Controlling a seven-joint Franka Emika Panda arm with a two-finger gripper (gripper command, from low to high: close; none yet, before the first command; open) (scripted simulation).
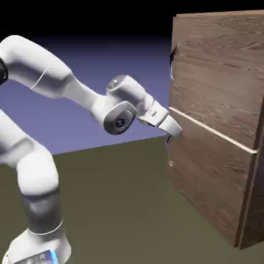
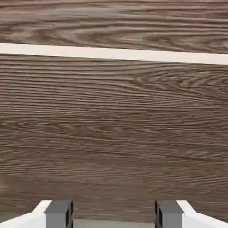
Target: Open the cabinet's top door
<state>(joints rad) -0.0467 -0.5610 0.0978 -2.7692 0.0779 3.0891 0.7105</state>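
Presently, tool (image 2: 114,217): we see it spread wide with nothing between the fingers, pointed level at the wood, likely so a handle can slip in
Trim strip (image 2: 114,53): pale line just above our aim, so we sit low
Top door (image 1: 216,77): shut, above the strip
Handle (image 1: 172,61): up at the door's near edge, well above the tool
Cabinet (image 1: 206,180): stands on the floor

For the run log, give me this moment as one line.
gripper: open, empty | position: facing cabinet front near pale trim strip | top door: shut | its handle: not gripped
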